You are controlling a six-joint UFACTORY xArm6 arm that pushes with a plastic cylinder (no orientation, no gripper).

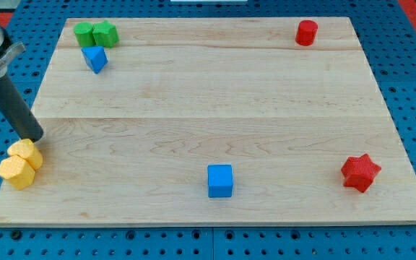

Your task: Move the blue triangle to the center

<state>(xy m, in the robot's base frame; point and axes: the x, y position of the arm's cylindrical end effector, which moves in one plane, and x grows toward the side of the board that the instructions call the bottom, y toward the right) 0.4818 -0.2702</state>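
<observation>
Tool (16, 108): just a straight dark rod, leaning in from the view's top left. Nothing on it to spread or press together, and pinching nothing. My tip (36, 137) down at the left edge of the worktop (215, 101), about halfway up the view's left side.

Right under my tip, toward the view's bottom, a yellow block (27, 152). Very close to it, maybe touching; hard to tell which. A second yellow block (15, 172) touching the first, a little lower and more to the left, right by the worktop's edge. Shapes of both hard to make out, chunky with many sides.

Farther up, near the view's top left, the blue triangle (95, 58). Well apart from my tip and far from the middle of the worktop. Just above it, two green blocks side by side and touching: the left green block (85, 33) and the right green block (106, 32). Blue triangle just below them, very near, perhaps not quite touching.

Along the view's bottom, near the middle, a blue cube (220, 180), all alone.

Far off at the view's bottom right, a red star (360, 172). At the view's top right, a red cylinder (306, 32) standing upright.

Around the worktop, a blue board (403, 29) full of little holes.
</observation>
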